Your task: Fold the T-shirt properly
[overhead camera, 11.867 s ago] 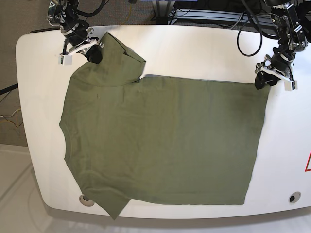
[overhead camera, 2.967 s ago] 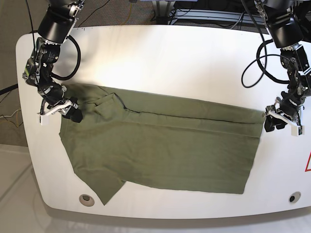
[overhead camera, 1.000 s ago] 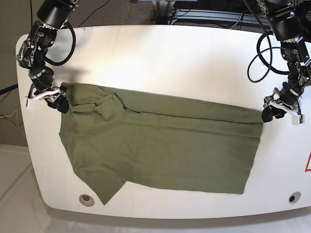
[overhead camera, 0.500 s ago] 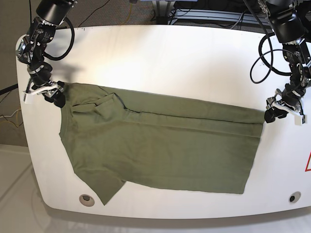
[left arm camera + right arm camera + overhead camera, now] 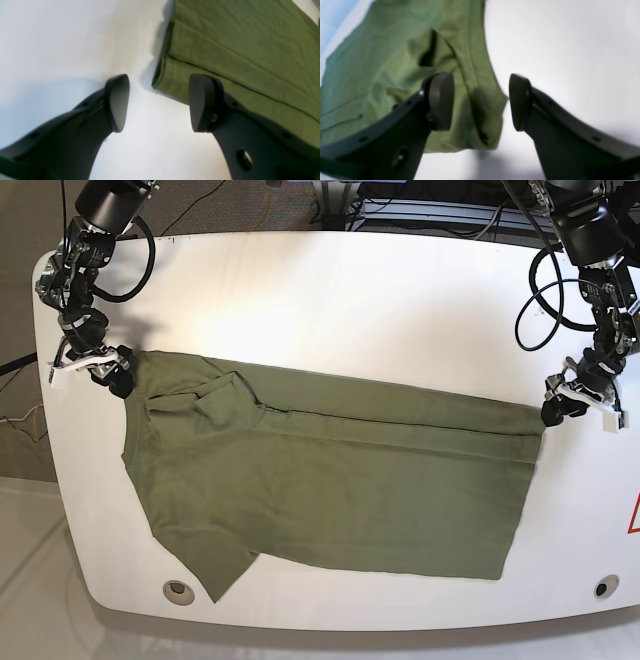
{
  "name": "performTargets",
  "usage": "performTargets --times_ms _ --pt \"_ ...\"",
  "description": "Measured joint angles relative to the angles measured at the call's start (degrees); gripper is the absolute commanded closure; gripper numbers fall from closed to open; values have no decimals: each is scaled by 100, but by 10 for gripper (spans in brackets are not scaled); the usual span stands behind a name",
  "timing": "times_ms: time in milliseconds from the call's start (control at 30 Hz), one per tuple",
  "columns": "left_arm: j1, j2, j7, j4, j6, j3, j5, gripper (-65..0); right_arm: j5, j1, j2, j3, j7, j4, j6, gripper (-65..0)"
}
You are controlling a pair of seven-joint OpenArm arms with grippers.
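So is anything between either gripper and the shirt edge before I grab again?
Nothing visible. The left gripper hangs open beside the T-shirt hem corner, and the right gripper is open over the collar-end corner. Only bare table lies around them.

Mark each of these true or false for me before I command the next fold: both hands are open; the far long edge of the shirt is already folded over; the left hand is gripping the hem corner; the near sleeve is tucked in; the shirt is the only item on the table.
1. Both hands are open. True: the left hand and the right hand both show a clear gap.
2. The far long edge of the T-shirt is folded over. True.
3. The left hand grips the hem corner. False: the corner lies between its open fingers, unpinched.
4. The near sleeve is tucked in. False: it sticks out toward the table front edge.
5. The shirt is the only item on the table. True.
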Motion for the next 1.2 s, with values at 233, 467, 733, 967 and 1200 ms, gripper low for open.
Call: performTargets --times_ms 233,467,733,967,1200 --pt "50 33 -26 61 35 37 -2 -356 2 -7 -59 -37 70 -177 24 -338" --pt "98 46 -24 96 39 35 -2 -351 -2 -37 -79 -37 72 -127 22 -339" --pt "79 44 -50 166 59 35 -4 -346 4 -35 -79 -160 90 -190 55 -339" --pt "76 44 -46 164 63 35 7 -310 46 107 66 -409 184 -470 68 -339" --pt "79 42 -46 162 68 35 9 -315 -26 96 28 -549 197 -378 92 -207"
